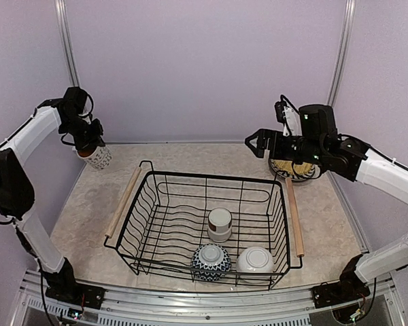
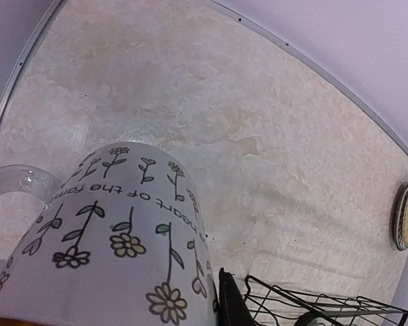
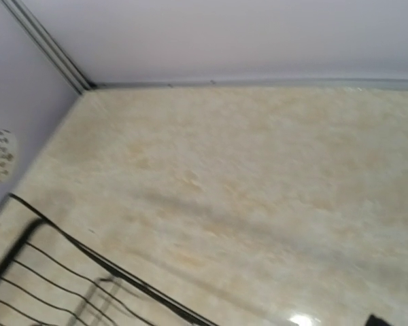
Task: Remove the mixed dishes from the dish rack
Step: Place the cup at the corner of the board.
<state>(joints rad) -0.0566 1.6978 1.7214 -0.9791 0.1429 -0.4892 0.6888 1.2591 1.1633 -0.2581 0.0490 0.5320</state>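
The cup [image 2: 122, 238] bears one printed line, upside down in the left wrist view: "heart of the". The letters on either side are unclear

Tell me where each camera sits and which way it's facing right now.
Top external: above and behind the bases, looking down on the dish rack; both arms show, left end effector gripping the patterned cup.
Left wrist: on the left arm, looking down past the cup at the table; own fingers barely visible.
Right wrist: on the right arm, facing the table's back-left corner; no fingers clearly visible.
Shared: all three show rack and cup.
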